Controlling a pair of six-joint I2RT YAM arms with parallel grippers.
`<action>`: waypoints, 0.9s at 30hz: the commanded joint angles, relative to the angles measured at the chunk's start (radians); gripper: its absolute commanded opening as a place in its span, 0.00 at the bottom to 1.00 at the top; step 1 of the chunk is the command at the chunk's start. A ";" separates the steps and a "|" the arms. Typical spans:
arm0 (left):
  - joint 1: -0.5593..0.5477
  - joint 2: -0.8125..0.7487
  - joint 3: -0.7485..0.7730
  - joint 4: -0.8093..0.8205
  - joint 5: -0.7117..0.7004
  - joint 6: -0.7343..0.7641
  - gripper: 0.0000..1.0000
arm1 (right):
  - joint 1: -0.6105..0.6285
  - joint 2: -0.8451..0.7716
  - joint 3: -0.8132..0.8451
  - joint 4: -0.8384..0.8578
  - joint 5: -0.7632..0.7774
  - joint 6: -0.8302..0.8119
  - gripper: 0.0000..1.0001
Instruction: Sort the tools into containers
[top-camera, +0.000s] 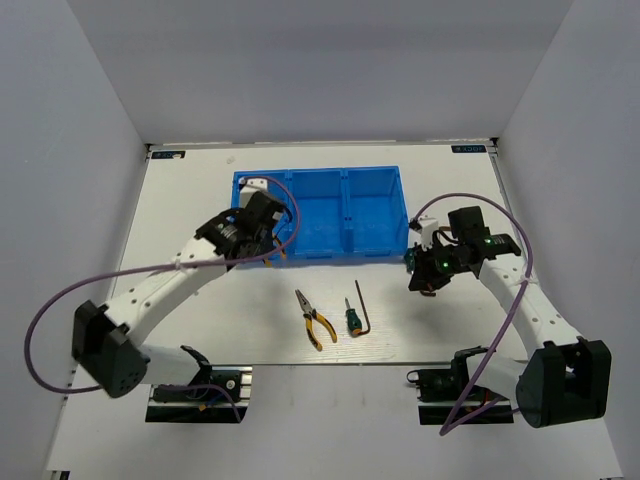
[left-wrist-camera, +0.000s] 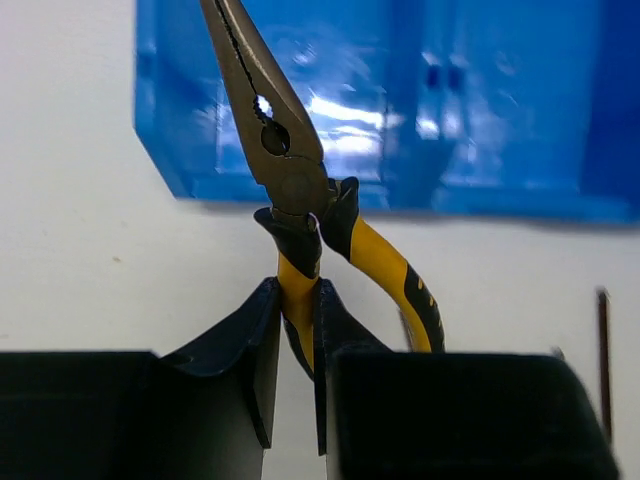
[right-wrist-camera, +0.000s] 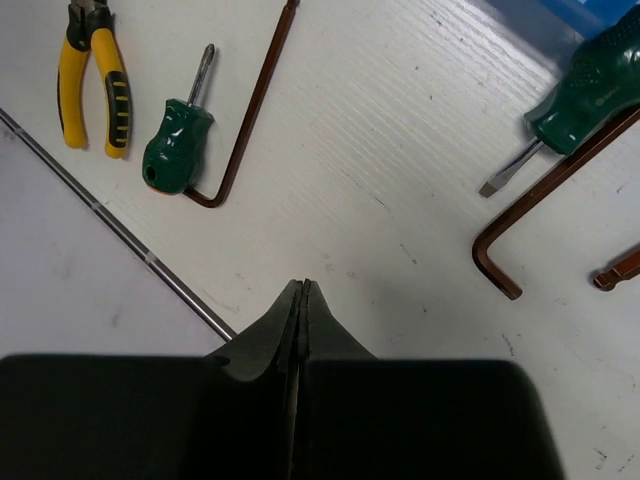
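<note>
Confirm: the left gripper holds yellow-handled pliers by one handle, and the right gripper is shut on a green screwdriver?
Not the right one. The right wrist view shows the right gripper shut on nothing, with a green screwdriver lying apart from it. The left gripper does hold the pliers by one handle.

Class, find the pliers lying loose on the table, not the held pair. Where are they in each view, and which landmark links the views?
Top external: loose pliers lie front centre, left of the green screwdriver.
Left wrist: not in it; only the held pliers, in the left gripper.
Right wrist: top left corner, left of that screwdriver.
Shared landmark: the blue tray, in all three.
</note>
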 joint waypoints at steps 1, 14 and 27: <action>0.111 0.084 0.095 0.129 -0.008 0.100 0.00 | 0.018 0.004 0.056 0.007 -0.025 -0.026 0.00; 0.333 0.487 0.388 0.178 0.157 0.340 0.18 | 0.058 0.008 0.083 0.035 -0.034 -0.022 0.36; 0.313 0.307 0.379 0.207 0.298 0.450 0.68 | 0.205 0.102 0.139 0.062 -0.129 -0.105 0.55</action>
